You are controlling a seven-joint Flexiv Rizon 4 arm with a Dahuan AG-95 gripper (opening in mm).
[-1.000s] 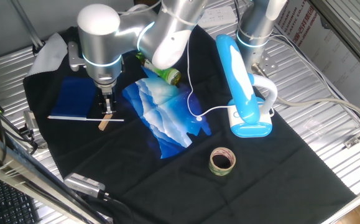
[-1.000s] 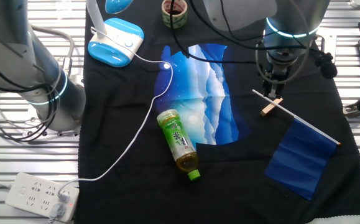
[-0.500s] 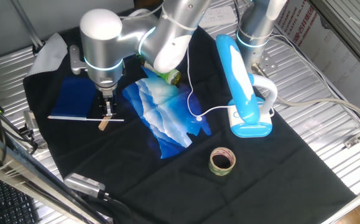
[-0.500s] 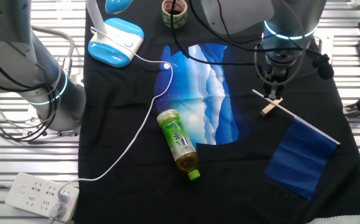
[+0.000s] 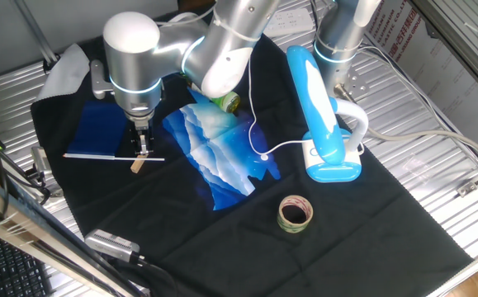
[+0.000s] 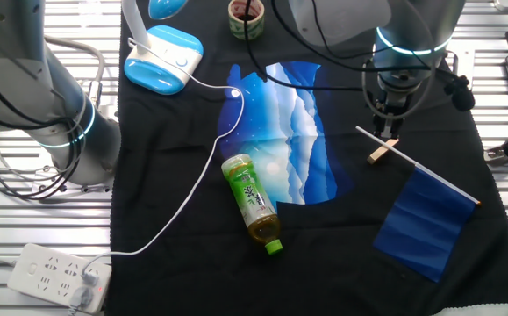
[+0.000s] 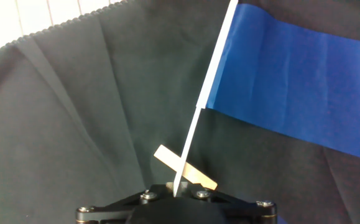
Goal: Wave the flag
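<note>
Hovering low over the flag (image 6: 427, 215) stick where it crosses the wooden block (image 6: 380, 152) on the black cloth (image 6: 192, 175): gripper (image 6: 387, 133) opening and hold indeterminable, flag flat, lift and wave outstanding.

No legible text. The green bottle (image 6: 254, 204) carries a label with unreadable markings; red print on the cardboard box (image 5: 395, 33) at the table's edge is too small to read.
</note>
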